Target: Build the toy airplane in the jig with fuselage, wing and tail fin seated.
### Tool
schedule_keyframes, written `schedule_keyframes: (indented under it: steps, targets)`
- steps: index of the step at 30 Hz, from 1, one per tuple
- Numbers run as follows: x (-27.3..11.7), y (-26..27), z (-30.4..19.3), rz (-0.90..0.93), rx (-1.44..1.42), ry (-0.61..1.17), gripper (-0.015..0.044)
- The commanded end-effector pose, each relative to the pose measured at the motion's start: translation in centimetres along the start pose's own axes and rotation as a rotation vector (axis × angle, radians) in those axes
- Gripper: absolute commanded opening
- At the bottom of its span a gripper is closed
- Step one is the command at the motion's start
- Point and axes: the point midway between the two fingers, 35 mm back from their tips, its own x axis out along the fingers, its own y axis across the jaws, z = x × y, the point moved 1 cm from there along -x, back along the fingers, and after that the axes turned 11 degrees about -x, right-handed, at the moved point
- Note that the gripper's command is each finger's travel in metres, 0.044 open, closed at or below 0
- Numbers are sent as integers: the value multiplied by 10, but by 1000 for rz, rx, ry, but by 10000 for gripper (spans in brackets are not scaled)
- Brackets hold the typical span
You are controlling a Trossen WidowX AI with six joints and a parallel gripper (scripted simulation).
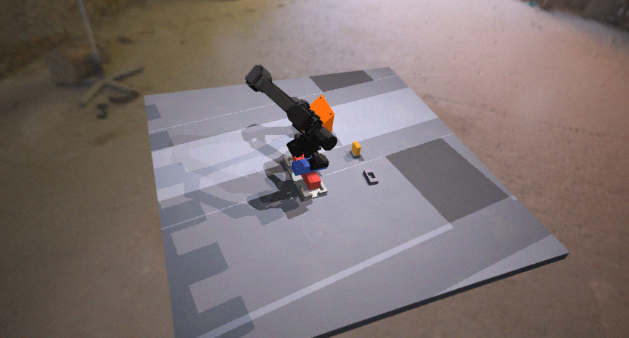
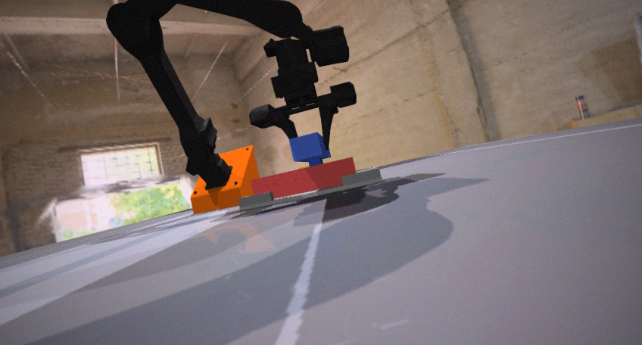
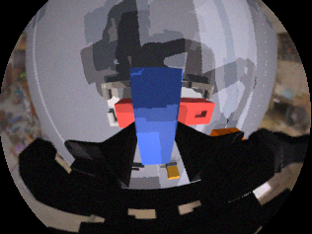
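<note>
The red fuselage (image 1: 312, 181) (image 2: 288, 183) (image 3: 125, 112) lies in the grey cradle (image 2: 362, 178) (image 3: 111, 117) and looks flat. My gripper (image 2: 310, 144) (image 3: 155, 121) is shut on the blue wing (image 1: 300, 166) (image 2: 306, 148) and holds it crosswise over the fuselage's middle. In the exterior view the wing's tab reaches down to the fuselage top, with a gap under the wing's body. The wing hides the middle socket; whether the tab is inside it, I cannot tell. The tail socket (image 3: 200, 115) shows empty. The yellow tail fin (image 1: 356, 148) (image 3: 173, 172) stands upright in a dark holder.
A small dark, empty holder (image 1: 371, 177) sits on the table to the right of the cradle, near the tail fin. The arm's orange base mount (image 1: 323, 111) (image 2: 242, 167) (image 3: 226, 131) stands behind the cradle at its tail end.
</note>
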Motion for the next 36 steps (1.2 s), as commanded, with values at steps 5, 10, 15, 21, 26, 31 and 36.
schedule_keyframes:
  steps: [5, 10, 15, 21, 26, 31, 36]
  targets:
    - [3, -1, 0, -4, 0, -2, 197]
    - [3, -1, 0, -4, 0, -2, 197]
    - [1, 0, 0, 1, 1, -1, 196]
    - [1, 0, 0, 1, 1, -1, 78]
    - [1, 0, 0, 1, 1, -1, 157]
    - [1, 0, 0, 1, 1, -1, 288]
    - [1, 0, 0, 1, 1, -1, 419]
